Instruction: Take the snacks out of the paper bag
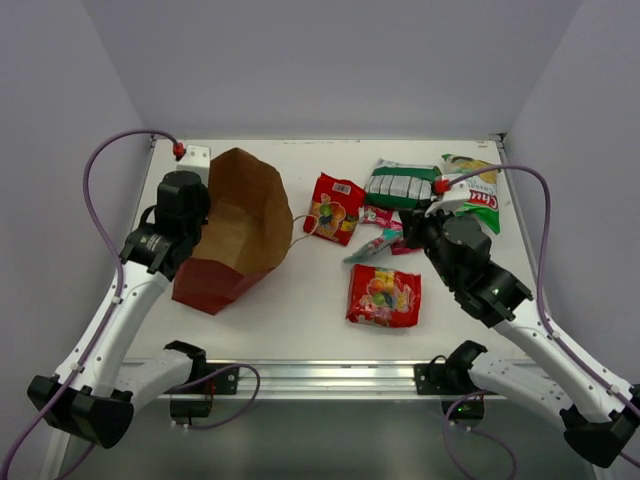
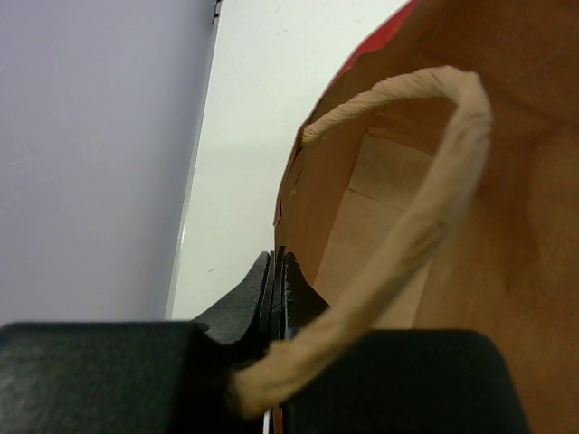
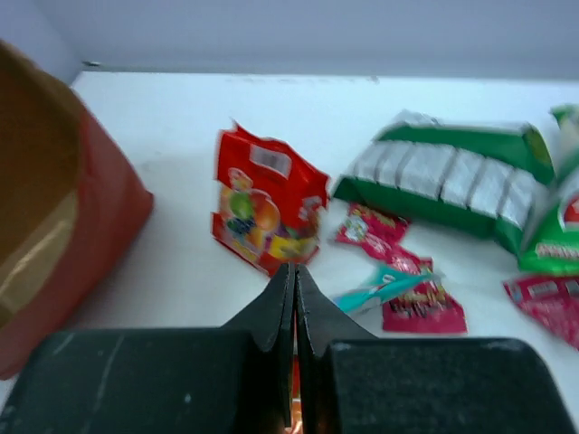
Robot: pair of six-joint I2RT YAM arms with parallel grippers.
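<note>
The reddish-brown paper bag (image 1: 235, 225) sits left of centre with its open mouth up; I see only tan paper inside. My left gripper (image 1: 197, 222) is shut on the bag's left rim (image 2: 298, 208), and a twine handle (image 2: 434, 208) loops over the fingers. Snacks lie on the table: two red candy bags (image 1: 334, 208) (image 1: 384, 296), a green-white multipack (image 1: 402, 185), a green chip bag (image 1: 475, 190), a teal packet (image 1: 368, 250) and small red wrappers (image 1: 378, 215). My right gripper (image 1: 415, 232) is shut and empty, hovering above the teal packet (image 3: 380, 287) and the wrappers (image 3: 423, 303).
The white table (image 1: 300, 320) has a metal rail along its near edge. Grey walls stand on three sides. A small white block with a red plug (image 1: 190, 153) sits on my left arm. Purple cables arc over both arms.
</note>
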